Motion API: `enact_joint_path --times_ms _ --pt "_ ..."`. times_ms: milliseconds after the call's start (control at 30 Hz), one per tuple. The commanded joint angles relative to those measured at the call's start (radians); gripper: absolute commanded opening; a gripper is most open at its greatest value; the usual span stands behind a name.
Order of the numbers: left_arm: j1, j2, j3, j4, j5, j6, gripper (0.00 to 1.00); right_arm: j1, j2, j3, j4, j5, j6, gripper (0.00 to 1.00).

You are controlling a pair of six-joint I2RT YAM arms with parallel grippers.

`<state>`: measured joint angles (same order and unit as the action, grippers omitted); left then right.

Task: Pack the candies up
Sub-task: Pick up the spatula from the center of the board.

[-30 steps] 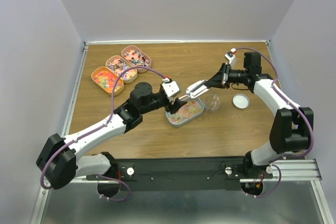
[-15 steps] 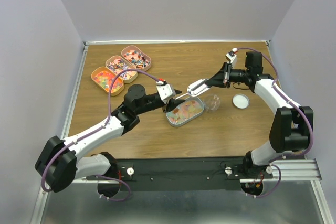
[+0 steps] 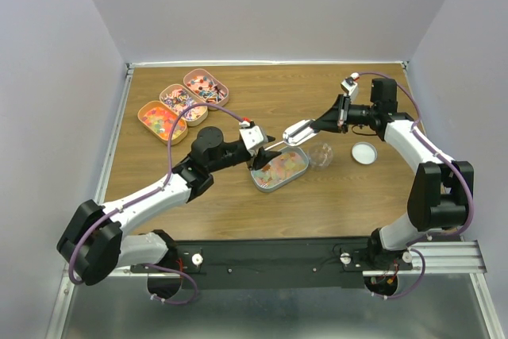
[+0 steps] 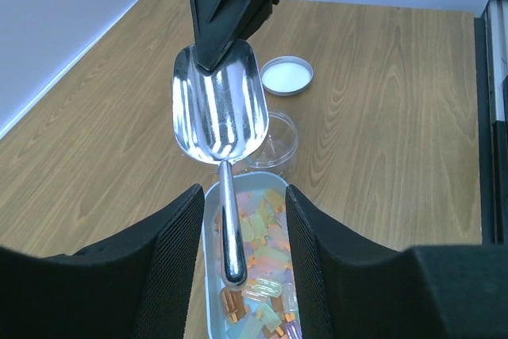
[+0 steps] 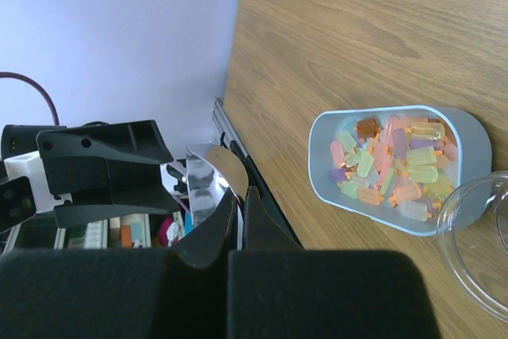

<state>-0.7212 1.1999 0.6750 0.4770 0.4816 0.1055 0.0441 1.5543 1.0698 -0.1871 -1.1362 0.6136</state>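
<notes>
1. Top view: at frame centre the candies (image 3: 282, 166) fill an oval tin (image 3: 263, 183), and more sit in three tins (image 3: 196, 118) at upper left. The right gripper (image 3: 316, 127) is clamped on a silver scoop (image 3: 295, 132) just above the tin. The left gripper (image 3: 259, 159) is at the tin's left end.
2. Left wrist view: the left gripper's (image 4: 244, 196) jaws stand apart either side of the scoop's (image 4: 216, 109) handle, not touching it. The candies (image 4: 262, 279) lie below at bottom centre.
3. Right wrist view: the right gripper (image 5: 238, 193) pinches the scoop (image 5: 205, 168) at lower left. The candies (image 5: 389, 164) are at right, beside a clear jar (image 5: 476, 236).
</notes>
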Motion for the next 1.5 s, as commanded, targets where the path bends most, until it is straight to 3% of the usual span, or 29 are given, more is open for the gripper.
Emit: enact_joint_path --times_ms 0,200,367,667,867,967,1000,1033,1100,1267,1467 --pt "0.005 0.02 0.011 0.029 -0.015 -0.012 0.51 -0.006 -0.007 -0.014 0.025 -0.034 0.018 0.01" --pt "0.005 0.052 0.014 0.048 -0.011 -0.03 0.46 -0.006 -0.007 -0.011 0.032 -0.034 0.026 0.01" --pt "0.006 0.055 0.011 0.067 -0.008 -0.04 0.35 -0.007 -0.005 -0.011 0.037 -0.034 0.031 0.01" --pt "0.008 0.055 -0.002 0.11 -0.006 -0.081 0.33 -0.006 -0.007 -0.025 0.048 -0.025 0.038 0.01" --pt "0.008 0.069 -0.011 0.13 0.002 -0.102 0.18 -0.007 -0.014 -0.033 0.061 -0.017 0.052 0.01" --pt "0.008 0.075 -0.012 0.132 -0.004 -0.101 0.18 -0.006 -0.017 -0.037 0.067 -0.013 0.058 0.01" --pt "0.008 0.078 -0.014 0.132 -0.008 -0.101 0.21 -0.007 -0.02 -0.037 0.069 -0.01 0.061 0.01" --pt "0.008 0.078 -0.014 0.13 -0.009 -0.102 0.32 -0.007 -0.022 -0.039 0.072 -0.008 0.063 0.01" --pt "0.008 0.078 -0.017 0.132 -0.014 -0.128 0.36 -0.007 -0.022 -0.041 0.077 -0.007 0.066 0.01" --pt "0.008 0.079 -0.023 0.13 -0.009 -0.128 0.41 -0.007 -0.022 -0.045 0.09 -0.004 0.077 0.01" --pt "0.009 0.087 -0.022 0.13 -0.006 -0.128 0.37 -0.006 -0.022 -0.053 0.106 -0.002 0.087 0.01"
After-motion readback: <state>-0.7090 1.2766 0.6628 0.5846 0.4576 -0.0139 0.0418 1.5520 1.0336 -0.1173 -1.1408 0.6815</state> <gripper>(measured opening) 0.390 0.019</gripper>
